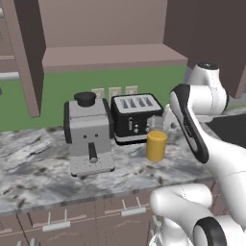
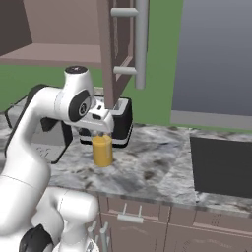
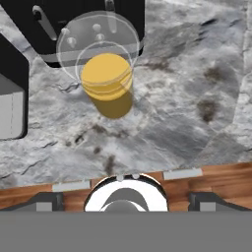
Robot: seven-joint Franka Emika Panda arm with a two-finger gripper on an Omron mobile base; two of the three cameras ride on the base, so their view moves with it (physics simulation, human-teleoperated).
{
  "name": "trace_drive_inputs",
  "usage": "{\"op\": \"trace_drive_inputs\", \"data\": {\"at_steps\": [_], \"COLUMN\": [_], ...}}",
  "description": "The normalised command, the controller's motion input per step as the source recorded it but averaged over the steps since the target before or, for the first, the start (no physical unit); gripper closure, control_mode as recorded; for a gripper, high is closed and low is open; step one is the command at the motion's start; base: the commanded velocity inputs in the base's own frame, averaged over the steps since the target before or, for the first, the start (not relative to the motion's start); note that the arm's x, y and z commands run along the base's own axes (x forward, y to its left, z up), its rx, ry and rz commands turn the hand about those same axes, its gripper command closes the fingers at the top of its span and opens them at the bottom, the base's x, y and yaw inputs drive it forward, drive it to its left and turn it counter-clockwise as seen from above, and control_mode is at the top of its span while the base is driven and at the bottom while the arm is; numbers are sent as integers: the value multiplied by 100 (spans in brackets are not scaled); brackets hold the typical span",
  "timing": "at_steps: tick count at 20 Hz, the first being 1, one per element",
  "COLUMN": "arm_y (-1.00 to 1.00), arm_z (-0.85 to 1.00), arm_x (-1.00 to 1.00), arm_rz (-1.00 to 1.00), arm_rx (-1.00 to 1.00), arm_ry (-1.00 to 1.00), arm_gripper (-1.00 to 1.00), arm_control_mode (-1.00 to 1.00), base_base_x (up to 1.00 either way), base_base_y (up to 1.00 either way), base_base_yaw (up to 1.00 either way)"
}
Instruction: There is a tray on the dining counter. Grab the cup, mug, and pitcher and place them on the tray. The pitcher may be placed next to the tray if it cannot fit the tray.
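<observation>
Judging by what lies on the marbled bench (image 1: 33, 166), the task looks barely started for this item: the pitcher (image 1: 156, 145) stands upright on the stone, not lifted, and no tray, cup or mug can be seen from here, so how those stand I cannot tell. All of the carrying to the tray seems left for the pitcher at least.

It stands just in front of the black toaster (image 1: 137, 117), to the right of the grey coffee machine (image 1: 89, 137), and set back from the bench's front edge. A clear, glassy upper part rises over the yellow-orange body in the hand view, where the pitcher (image 3: 108, 83) sits in the upper left, with the toaster behind it.

The gripper (image 2: 102, 129) hangs over the pitcher, apart from it, with its jaws spread wide and nothing between them. In the right base view the hand sits just above the pitcher's top. My guess is that a descent and a squeeze around the body come next.
</observation>
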Motion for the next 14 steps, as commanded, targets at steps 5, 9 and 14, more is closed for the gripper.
{"op": "trace_drive_inputs", "data": {"at_steps": [5, 9, 14], "arm_y": [0, 0, 0], "arm_z": [-10, -13, -11], "arm_x": [23, 27, 28], "arm_rz": [0, 0, 0], "arm_rx": [0, 0, 0], "arm_ry": [0, 0, 0], "arm_gripper": [-100, -100, -100], "arm_control_mode": [-100, -100, -100], "base_base_x": [0, 0, 0], "base_base_y": [0, 0, 0], "base_base_yaw": [0, 0, 0]}}
